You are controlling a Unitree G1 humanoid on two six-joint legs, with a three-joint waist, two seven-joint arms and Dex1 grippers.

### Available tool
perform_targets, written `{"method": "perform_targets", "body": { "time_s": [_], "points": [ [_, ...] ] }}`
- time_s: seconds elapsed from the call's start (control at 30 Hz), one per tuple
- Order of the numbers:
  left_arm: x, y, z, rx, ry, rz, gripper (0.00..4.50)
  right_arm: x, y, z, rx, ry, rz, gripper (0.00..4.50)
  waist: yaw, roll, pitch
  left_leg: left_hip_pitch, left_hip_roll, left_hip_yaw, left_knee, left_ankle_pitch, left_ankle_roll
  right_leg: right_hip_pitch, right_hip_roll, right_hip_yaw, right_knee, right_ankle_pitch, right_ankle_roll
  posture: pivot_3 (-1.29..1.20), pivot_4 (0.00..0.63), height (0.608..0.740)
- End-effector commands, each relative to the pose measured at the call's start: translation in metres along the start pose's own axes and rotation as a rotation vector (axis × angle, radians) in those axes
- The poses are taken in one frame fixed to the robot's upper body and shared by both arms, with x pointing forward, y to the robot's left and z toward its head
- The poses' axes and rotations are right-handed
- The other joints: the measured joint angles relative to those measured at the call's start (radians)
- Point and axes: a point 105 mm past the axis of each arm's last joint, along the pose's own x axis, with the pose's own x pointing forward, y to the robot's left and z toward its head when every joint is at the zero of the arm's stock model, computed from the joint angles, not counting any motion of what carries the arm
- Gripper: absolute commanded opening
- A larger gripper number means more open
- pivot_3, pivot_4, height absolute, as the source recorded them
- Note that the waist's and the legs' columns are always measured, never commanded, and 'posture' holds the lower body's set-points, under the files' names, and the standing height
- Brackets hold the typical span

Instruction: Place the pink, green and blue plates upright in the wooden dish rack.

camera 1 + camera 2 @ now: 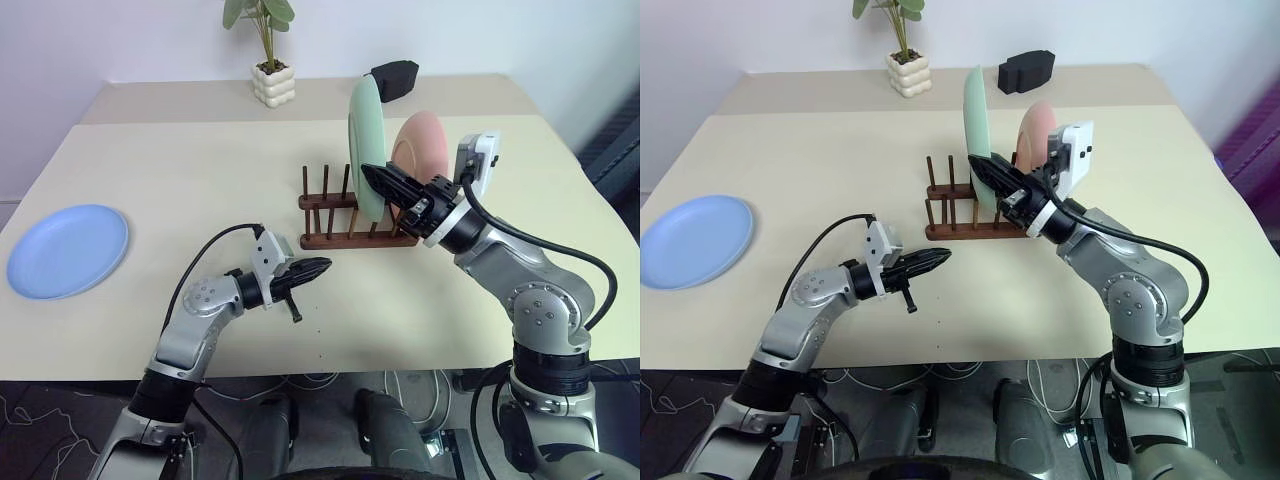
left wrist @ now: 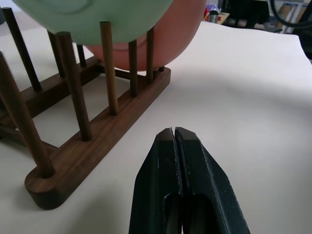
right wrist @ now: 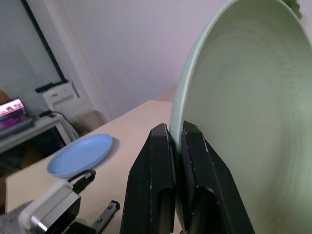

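A: Start at the jaws. The right gripper [image 1: 372,178] is clamped on the rim of the green plate [image 1: 364,140], one black finger on each face, holding it on edge over the wooden dish rack [image 1: 345,222].

B: And the left gripper [image 1: 318,266]?

A: Pressed fully shut with nothing in it, hovering just in front of the rack's near rail (level, pointing at the rack end).

B: Where do the plates stand?

A: The pink plate [image 1: 424,142] is already upright among the pegs at the rack's right end. The green one sits just beside it, lower rim among the pegs; I cannot tell whether it rests on the rails. The blue plate [image 1: 68,249] lies flat near the counter's left edge, well apart from the rack, which stands about mid-counter.

B: What could go wrong?

A: If the green rim lands on a peg top, it could tip on release and knock the pink plate. The rack looks light, so a sideways push might slide it. The left arm is close enough to nudge the rail.

B: Any writing?

A: None I can read on plates, rack or grippers.
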Motion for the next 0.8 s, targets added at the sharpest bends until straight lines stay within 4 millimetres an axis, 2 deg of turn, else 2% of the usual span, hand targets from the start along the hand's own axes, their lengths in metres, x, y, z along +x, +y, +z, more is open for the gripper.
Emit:
{"method": "perform_targets", "body": {
  "time_s": [0.03, 0.23, 0.33, 0.43, 0.53, 0.8],
  "points": [
    [-0.002, -0.001, 0.013, 0.031, -0.048, 0.005, 0.00, -0.001, 0.001, 0.013, 0.021, -0.051, 0.013, 0.04, 0.000, 0.000, 0.000, 0.000, 0.000, 0.000, 0.000, 0.000, 0.000, 0.000, 0.000, 0.000, 0.000, 0.000, 0.000, 0.00, 0.150, 0.736],
    [-0.001, -0.001, 0.013, 0.029, -0.046, 0.006, 0.00, -0.002, -0.003, 0.009, 0.042, -0.038, 0.004, 0.04, 0.000, 0.000, 0.000, 0.000, 0.000, 0.000, 0.000, 0.000, 0.000, 0.000, 0.000, 0.000, 0.000, 0.000, 0.000, 0.00, 0.150, 0.736],
    [-0.001, -0.002, 0.012, 0.028, -0.046, 0.005, 0.00, -0.002, -0.004, 0.008, 0.042, -0.039, -0.002, 0.96, 0.000, 0.000, 0.000, 0.000, 0.000, 0.000, 0.000, 0.000, 0.000, 0.000, 0.000, 0.000, 0.000, 0.000, 0.000, 0.00, 0.150, 0.736],
    [0.000, -0.002, 0.012, 0.027, -0.046, 0.001, 0.00, -0.002, -0.005, 0.009, 0.036, -0.040, -0.011, 2.54, 0.000, 0.000, 0.000, 0.000, 0.000, 0.000, 0.000, 0.000, 0.000, 0.000, 0.000, 0.000, 0.000, 0.000, 0.000, 0.00, 0.150, 0.736],
    [0.001, -0.003, 0.012, 0.026, -0.047, -0.002, 0.00, -0.002, -0.007, 0.009, 0.021, -0.038, -0.024, 3.86, 0.000, 0.000, 0.000, 0.000, 0.000, 0.000, 0.000, 0.000, 0.000, 0.000, 0.000, 0.000, 0.000, 0.000, 0.000, 0.00, 0.150, 0.736],
    [0.002, -0.004, 0.013, 0.026, -0.048, -0.004, 0.00, 0.000, -0.007, 0.017, -0.072, -0.040, -0.043, 3.86, 0.000, 0.000, 0.000, 0.000, 0.000, 0.000, 0.000, 0.000, 0.000, 0.000, 0.000, 0.000, 0.000, 0.000, 0.000, 0.00, 0.150, 0.736]
  ]
}}
